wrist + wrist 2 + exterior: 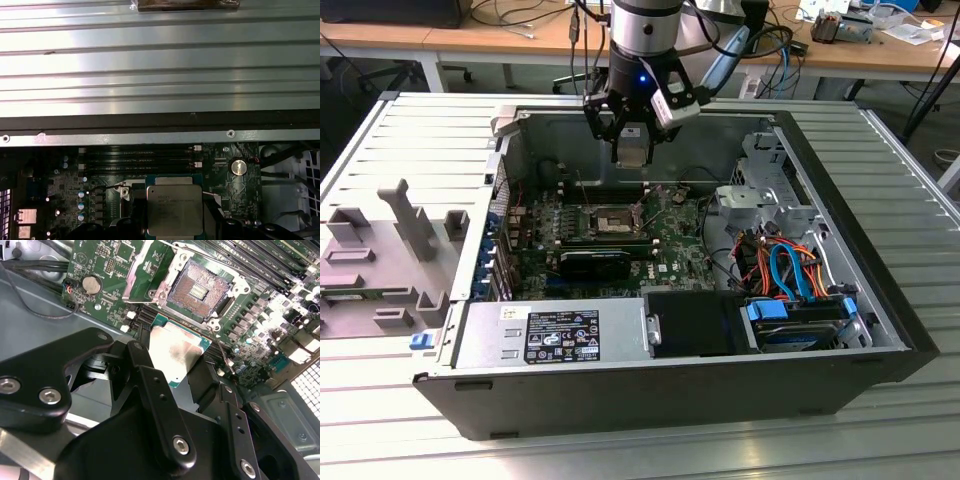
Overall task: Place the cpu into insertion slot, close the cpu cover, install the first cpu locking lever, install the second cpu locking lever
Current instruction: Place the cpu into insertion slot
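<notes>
I see my gripper (632,152) clamped on the cpu (175,352), hanging near the bare slot (197,290); the cover (145,271) looks raised, I think.

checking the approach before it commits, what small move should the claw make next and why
Probably shift the claw across until the chip it grips sits squarely over the socket. In the second wrist view the chip seems to hang beside the open socket, not over it; the cover is flipped back.

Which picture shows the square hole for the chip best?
The second wrist view: the insertion slot lies uncovered and near, its pins and silver rim plain. The exterior view has it small. In the first wrist view the cpu blocks it.
</notes>
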{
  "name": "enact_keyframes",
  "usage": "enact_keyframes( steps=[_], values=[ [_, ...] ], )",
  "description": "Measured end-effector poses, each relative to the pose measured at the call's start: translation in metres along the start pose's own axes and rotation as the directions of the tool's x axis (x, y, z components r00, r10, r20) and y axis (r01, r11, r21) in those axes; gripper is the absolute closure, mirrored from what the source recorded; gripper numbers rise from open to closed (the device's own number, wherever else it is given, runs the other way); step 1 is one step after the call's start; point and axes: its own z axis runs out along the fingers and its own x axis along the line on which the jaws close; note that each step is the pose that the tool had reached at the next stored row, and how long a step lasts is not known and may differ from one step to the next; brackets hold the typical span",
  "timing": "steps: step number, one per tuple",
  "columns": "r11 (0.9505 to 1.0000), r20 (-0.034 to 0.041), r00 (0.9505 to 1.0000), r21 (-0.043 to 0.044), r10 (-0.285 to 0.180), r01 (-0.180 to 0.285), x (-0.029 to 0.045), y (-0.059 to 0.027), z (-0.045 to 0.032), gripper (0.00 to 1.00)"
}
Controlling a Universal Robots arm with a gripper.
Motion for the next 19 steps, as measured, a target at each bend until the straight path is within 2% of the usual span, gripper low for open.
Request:
enact_keyframes(
  steps=[19],
  values=[
    [1.0000, 0.0000, 1.0000, 0.0000, 0.000, 0.000, -0.0001, -0.0015, 0.0036, 0.46]
  ],
)
